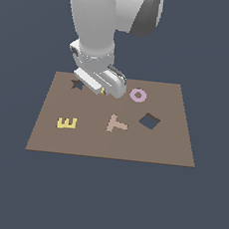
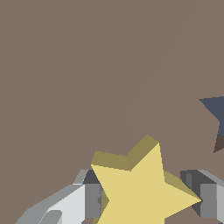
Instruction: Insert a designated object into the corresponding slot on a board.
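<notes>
The yellow star piece (image 2: 140, 188) sits between my gripper's (image 2: 148, 197) two grey fingers (image 2: 92, 199), which are closed on its sides. In the exterior view only a speck of yellow (image 1: 103, 91) shows under the gripper (image 1: 103, 91), low over the back of the brown board (image 1: 168, 142). The dark star-shaped slot (image 1: 77, 84) lies just to the exterior view's left of the gripper, partly hidden by the hand. One corner of the slot (image 2: 216, 111) shows at the edge of the wrist view, apart from the star.
On the board lie a yellow letter E (image 1: 67, 123), a tan letter T (image 1: 117, 123) and a pink O (image 1: 137, 95). A dark blue diamond cutout (image 1: 149, 121) sits toward the exterior view's right. The arm's white body looms over the board's back edge.
</notes>
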Motion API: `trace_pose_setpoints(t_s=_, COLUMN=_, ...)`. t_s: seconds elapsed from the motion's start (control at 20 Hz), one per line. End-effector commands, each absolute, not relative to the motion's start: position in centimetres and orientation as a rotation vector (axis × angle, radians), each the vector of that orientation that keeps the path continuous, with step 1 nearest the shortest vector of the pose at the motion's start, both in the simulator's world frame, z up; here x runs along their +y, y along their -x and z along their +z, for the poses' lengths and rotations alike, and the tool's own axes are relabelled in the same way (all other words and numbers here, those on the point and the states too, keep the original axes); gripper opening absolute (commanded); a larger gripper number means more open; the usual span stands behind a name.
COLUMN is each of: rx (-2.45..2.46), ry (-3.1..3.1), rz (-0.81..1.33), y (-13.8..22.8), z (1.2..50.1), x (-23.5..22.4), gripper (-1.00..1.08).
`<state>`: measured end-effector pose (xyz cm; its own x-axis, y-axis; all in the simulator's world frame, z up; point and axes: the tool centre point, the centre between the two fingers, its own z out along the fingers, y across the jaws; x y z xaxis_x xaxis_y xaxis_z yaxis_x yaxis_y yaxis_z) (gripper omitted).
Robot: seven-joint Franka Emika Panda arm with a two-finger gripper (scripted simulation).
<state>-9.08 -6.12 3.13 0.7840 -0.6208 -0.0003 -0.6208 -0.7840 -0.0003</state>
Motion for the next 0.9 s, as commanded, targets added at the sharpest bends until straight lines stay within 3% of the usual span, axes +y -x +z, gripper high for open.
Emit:
trace_pose_setpoints(t_s=0.0, rx=1.005, ry=2.976, rz=0.0, y=9.3, z=3.2, x=-6.7, gripper=-1.0)
trace_pose_setpoints(t_s=0.85, rx=0.672, ry=3.07, rz=0.001, y=10.5, z=3.9, x=-13.8, gripper=-1.0)
